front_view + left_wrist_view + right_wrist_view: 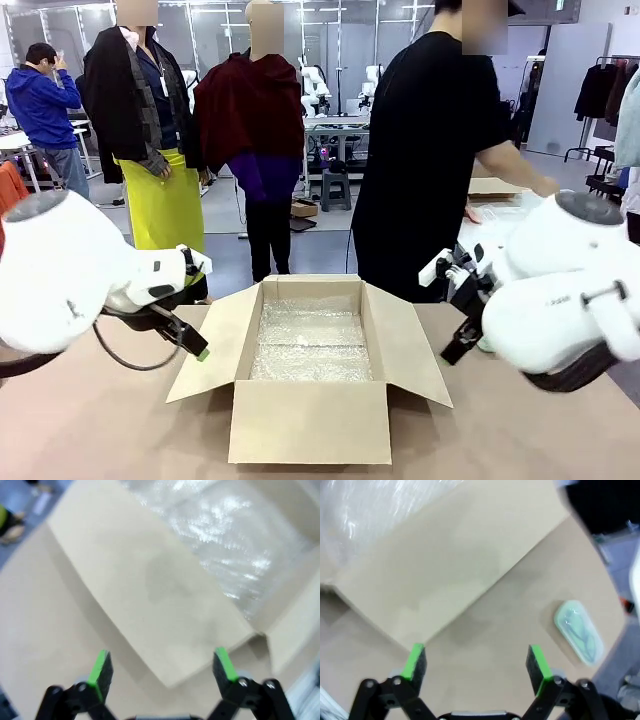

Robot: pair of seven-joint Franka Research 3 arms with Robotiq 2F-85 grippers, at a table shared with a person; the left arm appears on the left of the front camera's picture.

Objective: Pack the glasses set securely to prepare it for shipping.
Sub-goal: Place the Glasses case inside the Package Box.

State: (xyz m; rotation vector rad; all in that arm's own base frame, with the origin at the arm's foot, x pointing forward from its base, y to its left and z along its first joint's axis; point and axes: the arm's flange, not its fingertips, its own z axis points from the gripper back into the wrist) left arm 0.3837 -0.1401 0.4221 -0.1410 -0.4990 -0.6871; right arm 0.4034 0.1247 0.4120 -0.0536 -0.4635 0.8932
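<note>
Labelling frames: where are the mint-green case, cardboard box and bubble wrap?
mint-green case (576, 631), right wrist view, middle of lid.
cardboard box (308, 425), front view, near wall.
bubble wrap (310, 340), front view, centre of sheet.

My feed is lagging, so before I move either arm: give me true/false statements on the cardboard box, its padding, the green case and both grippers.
1. The brown cardboard box stands open. True.
2. Clear bubble wrap lines its inside. True.
3. The mint-green oblong glasses case lies in the box. False: it lies on the tan table, outside the box.
4. The right gripper is shut on the case. False: it is open and empty.
5. The left gripper is open. True.
</note>
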